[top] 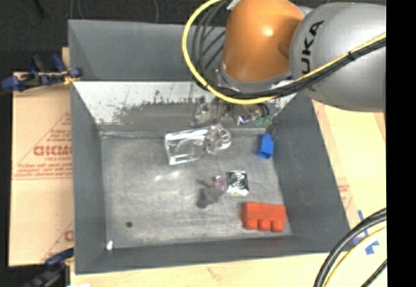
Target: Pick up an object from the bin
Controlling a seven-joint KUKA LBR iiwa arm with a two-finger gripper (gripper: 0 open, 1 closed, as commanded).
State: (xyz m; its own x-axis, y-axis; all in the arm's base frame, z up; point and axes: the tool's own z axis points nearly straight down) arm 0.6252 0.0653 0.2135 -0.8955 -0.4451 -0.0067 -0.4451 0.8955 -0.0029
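Where the claw (218, 121) hangs, a clear, glossy plastic block (184, 147) lies.

Grey arm (344, 52) — orange cover (260, 36), yellow cable (195, 68)

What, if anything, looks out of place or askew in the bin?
Only the clear plastic container seems to lie tipped on its side near the back wall of the bin; nothing looks spilled or broken.

The one camera hangs above the grey metal bin (143, 208) and somewhat to one side, looking steeply down into it from close enough to take in all its walls and a margin around them, with the arm (344, 52) reaching in from the right.
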